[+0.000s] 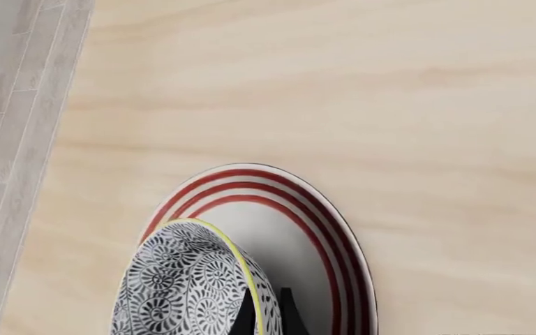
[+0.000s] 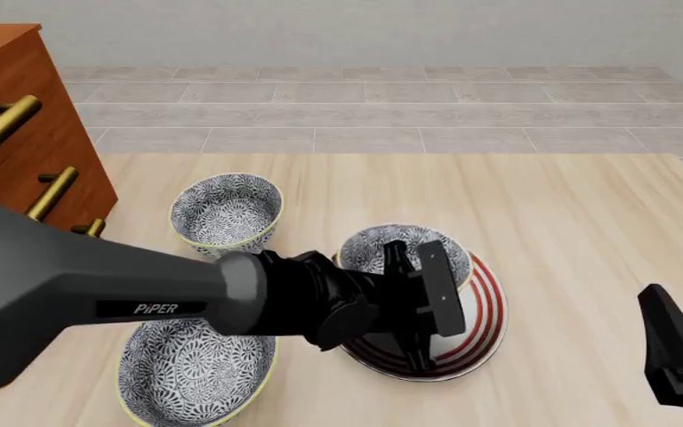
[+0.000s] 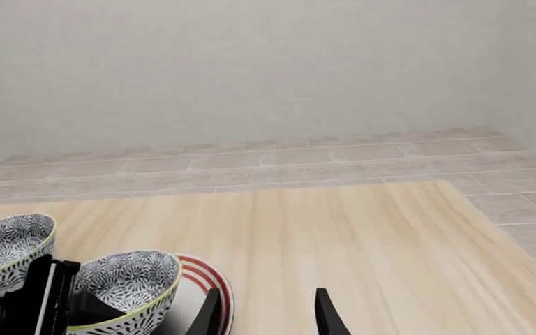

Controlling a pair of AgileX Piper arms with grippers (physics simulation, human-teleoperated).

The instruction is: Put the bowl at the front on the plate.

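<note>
The bowl point(image 2: 377, 247), deep and patterned dark blue and white with a pale yellow rim, sits over the back part of the white red-ringed plate point(image 2: 491, 313). My left gripper point(image 2: 405, 267) is shut on its rim, one finger inside and one outside. The left wrist view shows the bowl point(image 1: 189, 283), the gripper point(image 1: 268, 317) and the plate point(image 1: 282, 185) beneath. Whether the bowl rests on the plate I cannot tell. My right gripper point(image 2: 679, 356) hangs open at the front right, well clear of the plate. In its own view the right gripper point(image 3: 268, 317) faces the back wall, with the bowl point(image 3: 128, 283) and plate point(image 3: 210, 278) at the lower left.
A slightly smaller deep bowl point(image 2: 228, 210) of the same pattern stands behind and left of the plate. A wider, shallower one point(image 2: 196, 369) lies at the front left, partly under my left arm. A wooden dresser point(image 2: 10, 133) with brass handles stands at the far left.
</note>
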